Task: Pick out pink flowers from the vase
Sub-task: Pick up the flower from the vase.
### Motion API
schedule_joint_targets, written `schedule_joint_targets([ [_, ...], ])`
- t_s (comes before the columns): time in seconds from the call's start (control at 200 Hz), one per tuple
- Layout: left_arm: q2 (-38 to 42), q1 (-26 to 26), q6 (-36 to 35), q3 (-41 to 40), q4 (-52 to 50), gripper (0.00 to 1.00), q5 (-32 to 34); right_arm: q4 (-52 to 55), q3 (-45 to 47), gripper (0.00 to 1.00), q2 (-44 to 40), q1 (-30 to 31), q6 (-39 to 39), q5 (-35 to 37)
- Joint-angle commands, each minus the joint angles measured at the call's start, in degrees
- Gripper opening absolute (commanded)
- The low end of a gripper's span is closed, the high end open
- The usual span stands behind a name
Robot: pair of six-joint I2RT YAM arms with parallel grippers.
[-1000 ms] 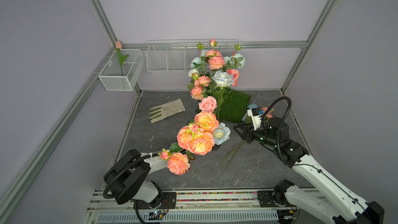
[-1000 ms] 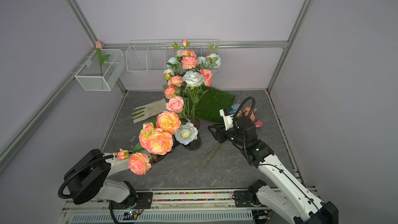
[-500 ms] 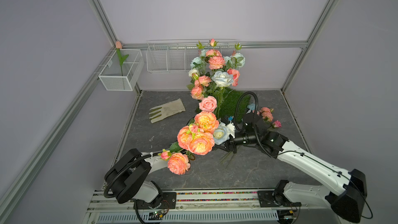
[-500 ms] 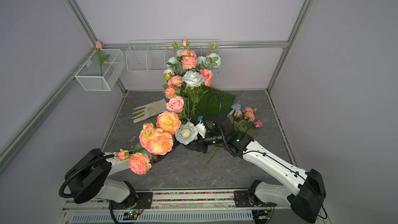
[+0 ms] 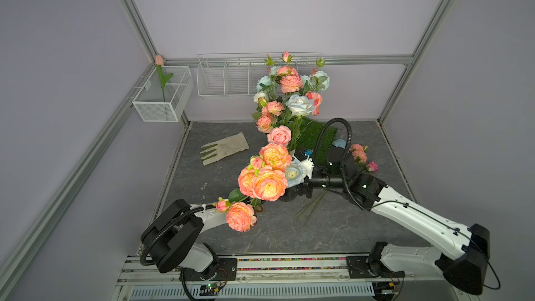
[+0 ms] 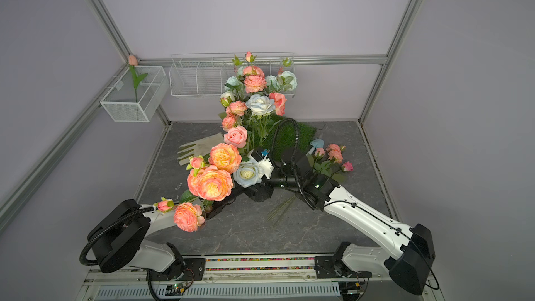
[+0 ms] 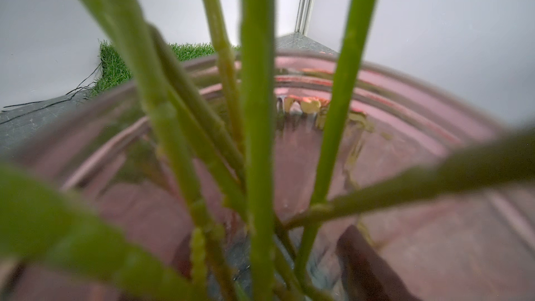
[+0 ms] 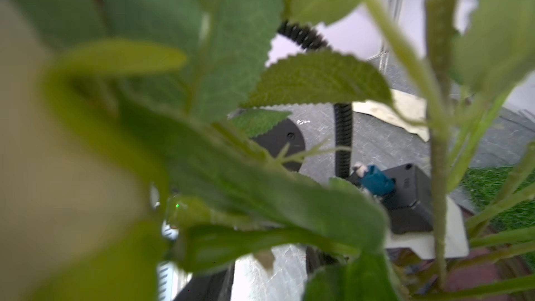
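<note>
The vase (image 7: 405,169) is dark purplish ribbed glass, and its flared rim fills the left wrist view with green stems rising from it. In both top views it is mostly hidden under the bouquet. Big peach-pink flowers (image 5: 269,183) (image 6: 214,183) lean toward the front left, with more high at the back. My left gripper (image 7: 275,259) is shut on the vase's waist, its dark fingers (image 7: 364,262) showing through the glass. My right gripper (image 6: 260,191) reaches in among the stems at the vase from the right. Leaves hide its jaws. A pink sprig (image 5: 358,153) lies on the table at the right.
A pale glove (image 5: 224,149) lies at the back left of the table. A green grass mat (image 5: 315,137) is behind the vase. Loose green stems (image 5: 311,205) lie near the right arm. A mesh box (image 5: 162,102) holding a tulip and a wire basket (image 5: 225,79) hang on the walls.
My right arm has swung left from the table's right side, and its gripper is now in among the stems at the vase. The left arm and the vase have stayed put.
</note>
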State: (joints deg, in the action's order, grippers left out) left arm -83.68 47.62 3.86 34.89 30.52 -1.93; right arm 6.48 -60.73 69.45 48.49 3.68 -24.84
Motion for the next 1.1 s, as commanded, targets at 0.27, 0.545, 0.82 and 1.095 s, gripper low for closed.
schedule_joint_targets([
  [0.27,-3.7,-0.2,0.5,-1.7,-10.4,0.0,-0.9,-2.6,-3.9,0.45,4.2,0.9,-4.8,7.9],
  [0.545,-3.7,-0.2,0.6,-1.6,-10.8,0.0,-1.2,-2.7,-6.3,0.24,6.0,0.8,-5.8,7.5],
  [0.82,-3.4,-0.2,1.1,-1.6,-10.7,0.0,-1.0,0.6,-5.7,0.06,0.0,0.6,-5.2,-4.0],
  [1.095,-3.4,-0.2,0.8,-1.4,-11.0,0.0,-0.9,2.6,-5.6,0.06,-7.3,-3.5,-1.9,-13.2],
])
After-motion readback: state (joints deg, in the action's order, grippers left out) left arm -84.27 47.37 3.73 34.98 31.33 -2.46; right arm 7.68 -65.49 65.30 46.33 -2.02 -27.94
